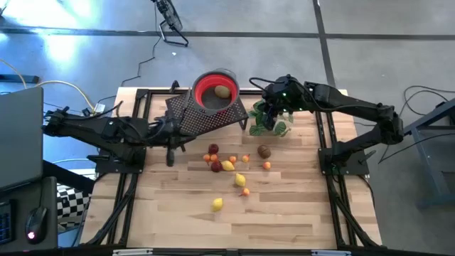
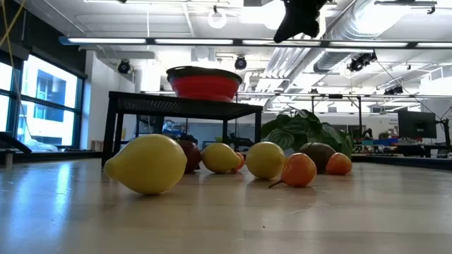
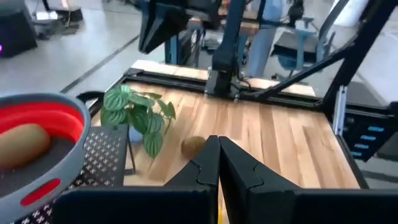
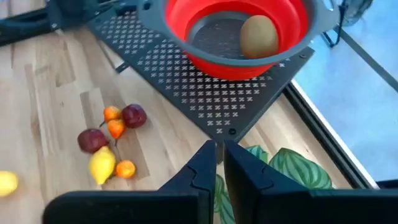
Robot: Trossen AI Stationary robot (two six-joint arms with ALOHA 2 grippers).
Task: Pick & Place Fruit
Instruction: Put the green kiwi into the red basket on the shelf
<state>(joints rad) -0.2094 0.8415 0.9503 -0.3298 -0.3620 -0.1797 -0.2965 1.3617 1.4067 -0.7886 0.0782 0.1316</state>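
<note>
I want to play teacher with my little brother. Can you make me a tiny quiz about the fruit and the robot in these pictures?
1. True or false: the red bowl is empty.
2. What sits on the black mesh stand? A) knife B) red bowl C) lemon
3. Which gripper hangs over the green plant?

Key
1. False: one brownish kiwi lies in it.
2. B
3. The right gripper, shut. The left gripper, shut too, moves beside the stand.

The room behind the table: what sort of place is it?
Probably a lab or workshop. Bare ducts and strip lights run overhead, desks with a monitor stand at the back, and the wooden table sits in a metal frame.
</note>
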